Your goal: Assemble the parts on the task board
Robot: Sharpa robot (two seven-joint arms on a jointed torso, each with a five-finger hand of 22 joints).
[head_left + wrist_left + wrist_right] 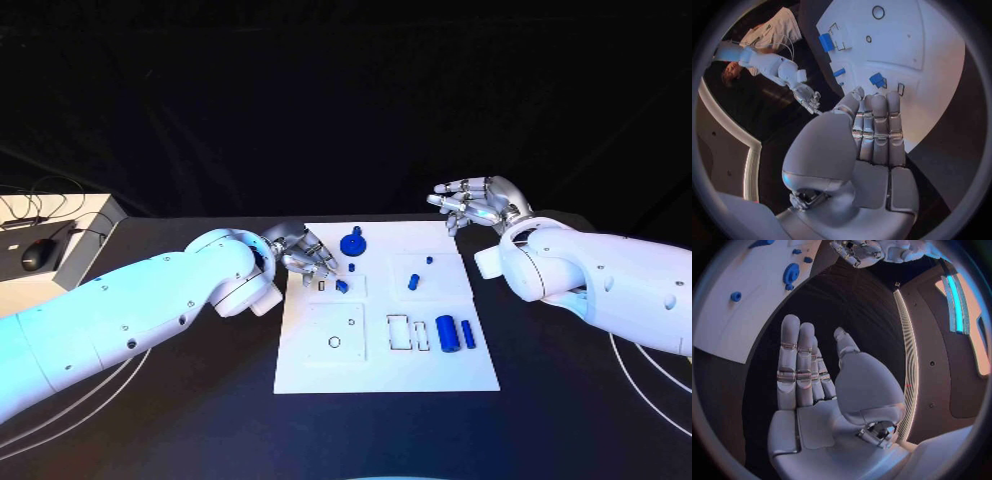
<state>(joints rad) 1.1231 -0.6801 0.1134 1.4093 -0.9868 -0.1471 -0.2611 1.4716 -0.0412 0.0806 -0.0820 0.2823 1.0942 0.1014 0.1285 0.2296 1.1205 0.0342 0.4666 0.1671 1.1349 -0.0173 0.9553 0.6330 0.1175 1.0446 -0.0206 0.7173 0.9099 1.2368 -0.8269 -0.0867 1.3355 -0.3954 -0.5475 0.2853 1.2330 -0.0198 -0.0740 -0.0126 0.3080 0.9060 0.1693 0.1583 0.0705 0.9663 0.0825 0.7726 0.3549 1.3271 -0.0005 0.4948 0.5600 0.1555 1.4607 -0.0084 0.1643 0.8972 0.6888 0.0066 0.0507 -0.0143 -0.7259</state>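
The white task board [382,365] lies in the middle of the black table. On it are a blue gear-like part [355,241] near the far edge, small blue parts [414,281] around the centre, and two blue cylinders [457,333] at the right. My left hand [303,253] hovers over the board's far left edge with its fingers [873,135] bent and partly open and nothing in them; a blue part [877,79] lies just past the fingertips. My right hand [476,203] is raised beyond the far right corner, its fingers [798,365] apart and its palm empty. The gear [791,274] lies well away from it.
A white box [43,255] with a dark mouse on it and cables stands at the table's left edge. The board has empty slots [398,333] and a round hole [335,342] in its near half. Bare black table surrounds the board.
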